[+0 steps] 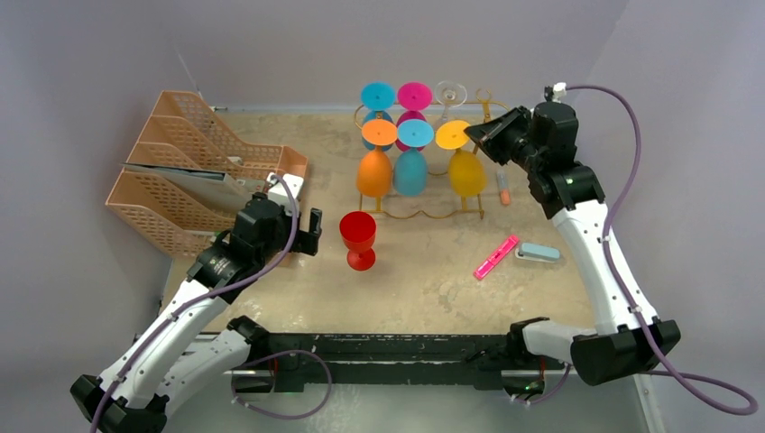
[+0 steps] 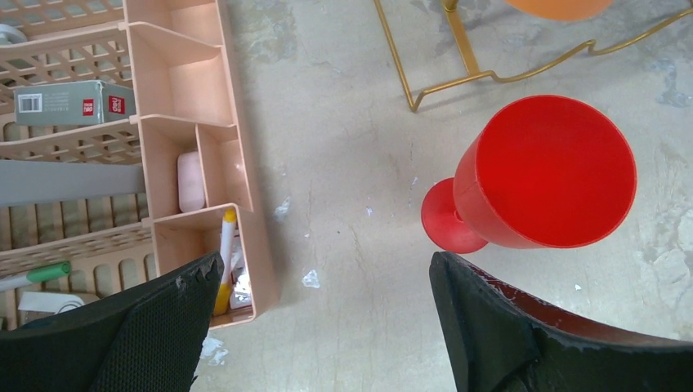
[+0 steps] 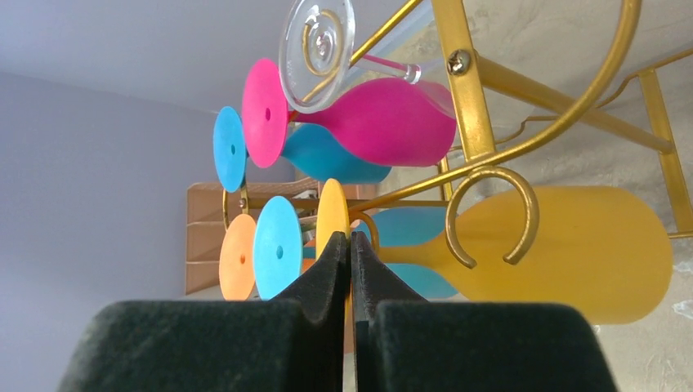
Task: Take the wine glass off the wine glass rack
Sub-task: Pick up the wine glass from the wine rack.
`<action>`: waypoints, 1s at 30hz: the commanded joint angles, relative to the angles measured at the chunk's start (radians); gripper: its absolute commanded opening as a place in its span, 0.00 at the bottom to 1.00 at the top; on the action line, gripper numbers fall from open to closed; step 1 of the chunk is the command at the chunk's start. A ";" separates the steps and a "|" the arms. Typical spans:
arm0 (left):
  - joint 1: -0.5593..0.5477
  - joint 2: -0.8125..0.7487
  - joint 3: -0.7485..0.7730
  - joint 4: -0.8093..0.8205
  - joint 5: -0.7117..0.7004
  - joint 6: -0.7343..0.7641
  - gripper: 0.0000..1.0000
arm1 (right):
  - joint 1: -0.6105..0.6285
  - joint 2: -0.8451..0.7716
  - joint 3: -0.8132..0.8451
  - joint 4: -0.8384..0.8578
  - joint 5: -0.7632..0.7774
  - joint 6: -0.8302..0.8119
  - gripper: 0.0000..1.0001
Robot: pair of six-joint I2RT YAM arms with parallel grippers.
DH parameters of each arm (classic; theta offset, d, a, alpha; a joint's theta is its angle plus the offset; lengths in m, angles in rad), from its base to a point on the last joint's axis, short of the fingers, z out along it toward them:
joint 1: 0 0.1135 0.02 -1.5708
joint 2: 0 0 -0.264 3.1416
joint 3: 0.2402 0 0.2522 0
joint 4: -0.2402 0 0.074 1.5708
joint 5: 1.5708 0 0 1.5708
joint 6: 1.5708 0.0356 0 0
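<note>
Six smooth glasses [image 1: 410,171] hang on the gold wire rack [image 3: 458,98]; right gripper [image 3: 351,241] pinched shut, yellow glass [image 3: 588,245] stem hidden; left gripper [image 2: 325,260] wide.

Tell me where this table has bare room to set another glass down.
The widest bare patch lies between the red glass and the pink marker, running forward to the table's near edge. The back is crowded by the wine glass rack; the left by the peach file trays.

Hiding part of the yellow glass [image 3: 564,245] stem behind the pressed-together right jaws in the right wrist view. Cropping the orange glass [image 2: 560,6] and most of the gold rack [image 2: 470,53] at the left wrist view's top edge. Rendering the pink item [image 1: 497,256] on the tabletop [image 1: 433,280] small.
</note>
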 commanded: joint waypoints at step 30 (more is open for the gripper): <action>0.006 -0.007 0.032 0.011 -0.027 0.011 0.99 | -0.006 -0.141 -0.156 0.171 -0.025 0.143 0.00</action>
